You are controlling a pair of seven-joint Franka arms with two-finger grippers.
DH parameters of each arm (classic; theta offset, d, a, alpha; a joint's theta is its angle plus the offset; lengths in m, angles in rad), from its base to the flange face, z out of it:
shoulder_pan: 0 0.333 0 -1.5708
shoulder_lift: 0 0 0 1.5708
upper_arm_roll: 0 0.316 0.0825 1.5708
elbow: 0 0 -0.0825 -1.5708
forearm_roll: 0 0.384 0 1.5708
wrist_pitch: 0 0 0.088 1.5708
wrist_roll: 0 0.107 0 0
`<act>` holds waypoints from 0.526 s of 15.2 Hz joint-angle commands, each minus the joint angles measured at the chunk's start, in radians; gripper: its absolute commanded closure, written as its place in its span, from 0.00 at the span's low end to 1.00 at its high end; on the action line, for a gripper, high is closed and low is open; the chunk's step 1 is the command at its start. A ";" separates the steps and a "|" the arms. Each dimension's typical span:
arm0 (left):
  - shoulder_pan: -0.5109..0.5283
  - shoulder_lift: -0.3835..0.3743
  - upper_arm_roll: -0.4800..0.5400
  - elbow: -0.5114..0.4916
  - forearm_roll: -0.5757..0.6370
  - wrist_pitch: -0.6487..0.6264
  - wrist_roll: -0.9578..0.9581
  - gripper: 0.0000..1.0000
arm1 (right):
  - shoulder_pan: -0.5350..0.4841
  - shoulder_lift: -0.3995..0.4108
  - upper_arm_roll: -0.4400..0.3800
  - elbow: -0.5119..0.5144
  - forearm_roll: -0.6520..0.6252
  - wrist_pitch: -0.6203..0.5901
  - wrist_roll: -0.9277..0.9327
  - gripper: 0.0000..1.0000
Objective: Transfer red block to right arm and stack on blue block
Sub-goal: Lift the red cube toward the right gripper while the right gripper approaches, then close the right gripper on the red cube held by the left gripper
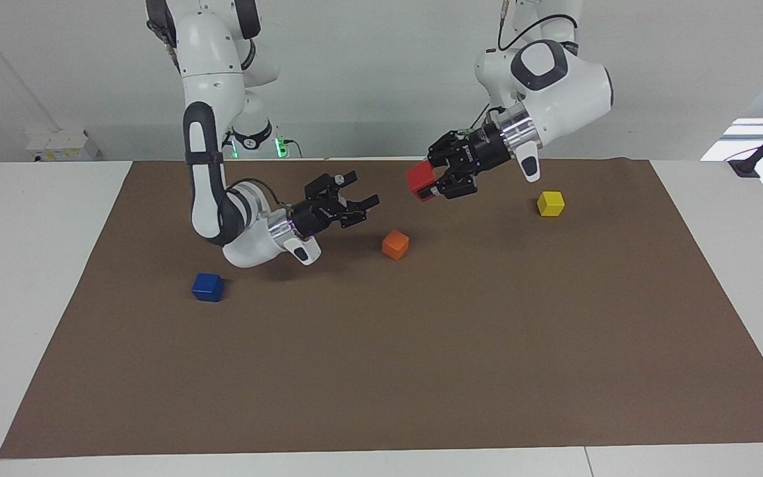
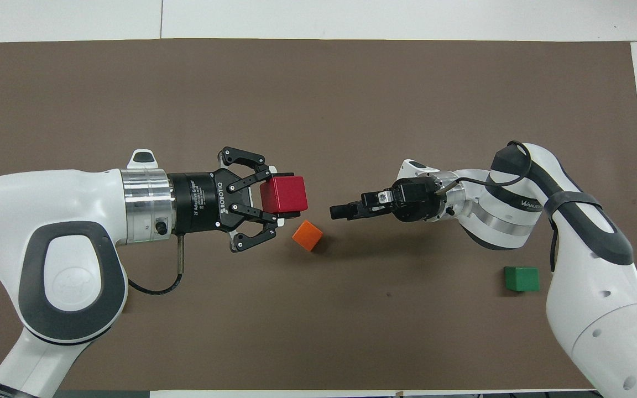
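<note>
The left gripper [image 1: 429, 184] grips the red block [image 1: 419, 179] in the air above the desk [image 1: 37, 265], near the orange block [image 1: 395, 244]. The right gripper [image 1: 363, 206] faces it with fingers wide apart. The blue block [image 1: 207, 287] sits toward the right arm's end.

Bright glossy red on the red block [image 1: 419, 179], deep blue on the blue block [image 1: 207, 287], orange on a third cube [image 1: 395, 244], yellow on a fourth [image 1: 550, 203], dark green on a fifth [image 2: 521, 278]. Plain matt brown across the mat [image 1: 421, 371], white on the table [image 1: 30, 278] around it. White shells with dark grey panels and silver wrist rings on both arms, black on the left gripper [image 1: 436, 185] and right gripper [image 1: 361, 207].
</note>
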 commanded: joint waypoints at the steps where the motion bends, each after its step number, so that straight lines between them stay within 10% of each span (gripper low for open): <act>1: -0.061 -0.029 0.012 -0.041 -0.043 0.081 -0.013 1.00 | 0.014 0.000 0.002 -0.006 0.024 0.012 0.016 0.00; 8: -0.157 -0.023 0.014 -0.076 -0.130 0.200 -0.013 1.00 | 0.050 0.000 0.004 -0.006 0.058 0.050 0.014 0.00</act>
